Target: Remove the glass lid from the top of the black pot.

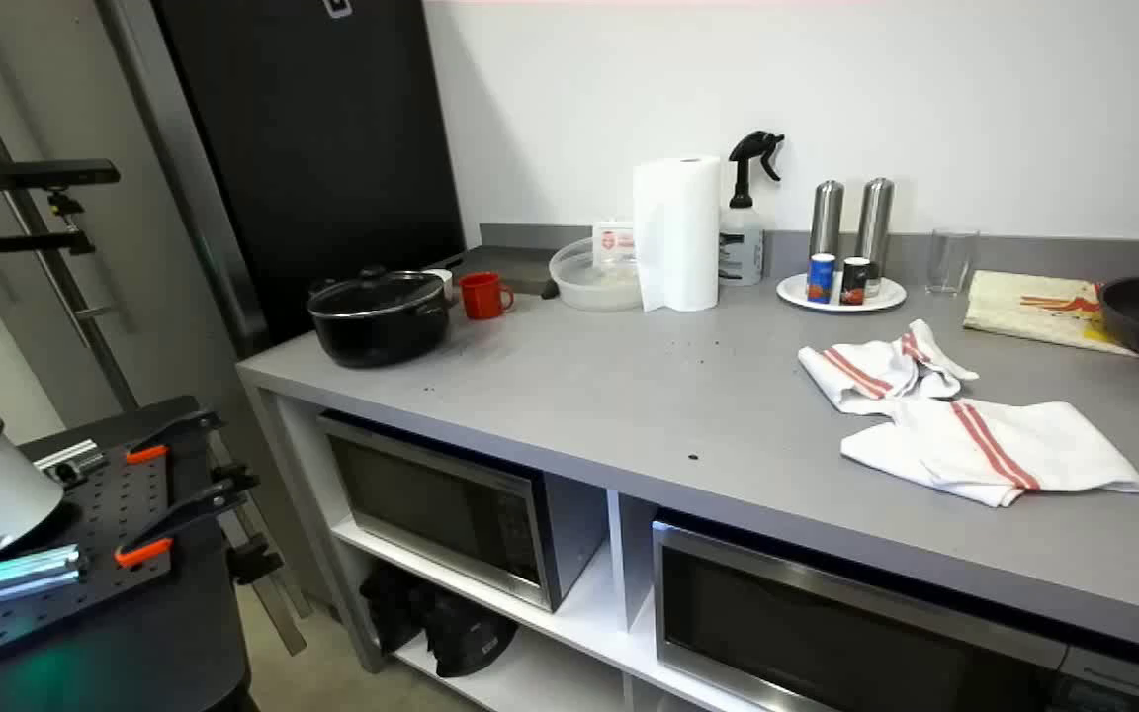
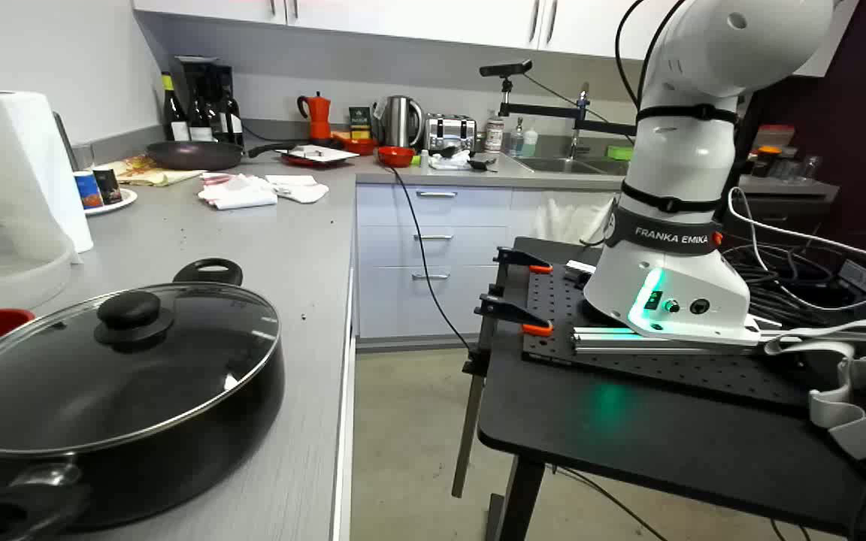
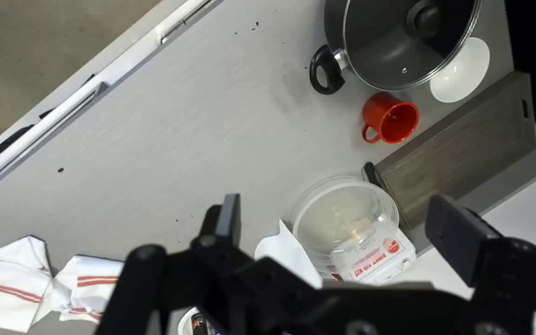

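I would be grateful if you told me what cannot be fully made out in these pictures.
Glass lid and black pot: cut off by the top edge, wrist view.
Gripper: beyond the frame edges in both exterior views.
Plate: cut off by the bottom edge and partly behind the gripper, wrist view.
White bowl: mostly behind the black pot, in an exterior view.
Wine bottle labels: too small to read, in an exterior view.

Your wrist view's top edge crops the glass lid [image 3: 384, 51] and black pot [image 3: 335, 23]; your claw [image 3: 335, 216] partly hides the plate [image 3: 185, 322].
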Robot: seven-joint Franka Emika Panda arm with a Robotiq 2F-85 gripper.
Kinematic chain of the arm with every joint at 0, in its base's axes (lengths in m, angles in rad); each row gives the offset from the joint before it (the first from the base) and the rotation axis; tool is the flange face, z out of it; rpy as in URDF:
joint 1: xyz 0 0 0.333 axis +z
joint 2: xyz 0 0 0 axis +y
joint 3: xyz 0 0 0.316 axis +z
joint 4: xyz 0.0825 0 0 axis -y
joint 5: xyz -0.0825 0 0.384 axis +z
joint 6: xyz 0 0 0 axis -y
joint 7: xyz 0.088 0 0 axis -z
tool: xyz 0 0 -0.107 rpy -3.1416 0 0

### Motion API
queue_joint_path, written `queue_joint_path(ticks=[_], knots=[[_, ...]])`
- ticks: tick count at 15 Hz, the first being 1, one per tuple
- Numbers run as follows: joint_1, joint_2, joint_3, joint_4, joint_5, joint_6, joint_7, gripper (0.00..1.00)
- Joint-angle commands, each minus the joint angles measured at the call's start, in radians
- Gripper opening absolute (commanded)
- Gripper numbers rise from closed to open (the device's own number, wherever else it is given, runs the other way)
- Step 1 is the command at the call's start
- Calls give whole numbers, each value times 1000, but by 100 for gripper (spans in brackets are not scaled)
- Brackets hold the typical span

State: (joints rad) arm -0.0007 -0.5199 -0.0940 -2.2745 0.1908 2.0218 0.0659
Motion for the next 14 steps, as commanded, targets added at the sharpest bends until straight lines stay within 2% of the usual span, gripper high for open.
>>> queue_joint_path(ticks=[1,8,14], knots=[[-16,2,12,4,8,-4,-7,100],[-16,2,12,5,8,-4,-7,100],[-5,185,11,110,10,-4,-31,100]])
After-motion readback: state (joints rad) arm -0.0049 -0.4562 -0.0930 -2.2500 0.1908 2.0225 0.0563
